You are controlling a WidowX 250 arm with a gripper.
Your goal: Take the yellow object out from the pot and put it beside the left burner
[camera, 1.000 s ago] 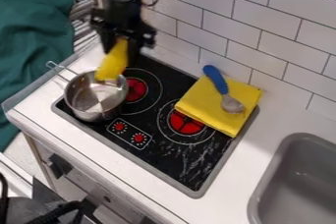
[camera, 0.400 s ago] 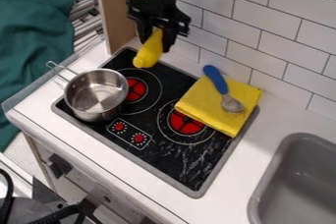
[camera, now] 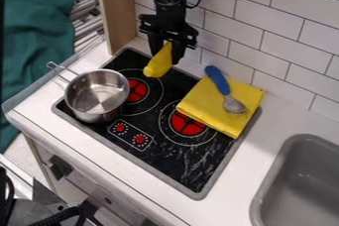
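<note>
Your claw point(camera: 165, 53) is closed around the upper part of the yellow object point(camera: 157, 65), which hangs tilted from it, already out of the pot. Just camera-side of the claw lies the left burner point(camera: 137, 90); pick a spot beside its ring, then lower slowly, since the tilted lower end will probably touch first. Let it settle before you release, and lift straight up. Farther off on one side sits the folded cloth point(camera: 202, 103) under the spoon point(camera: 222, 85); on the other, the pot point(camera: 99, 115). Steer wide of both.
</note>
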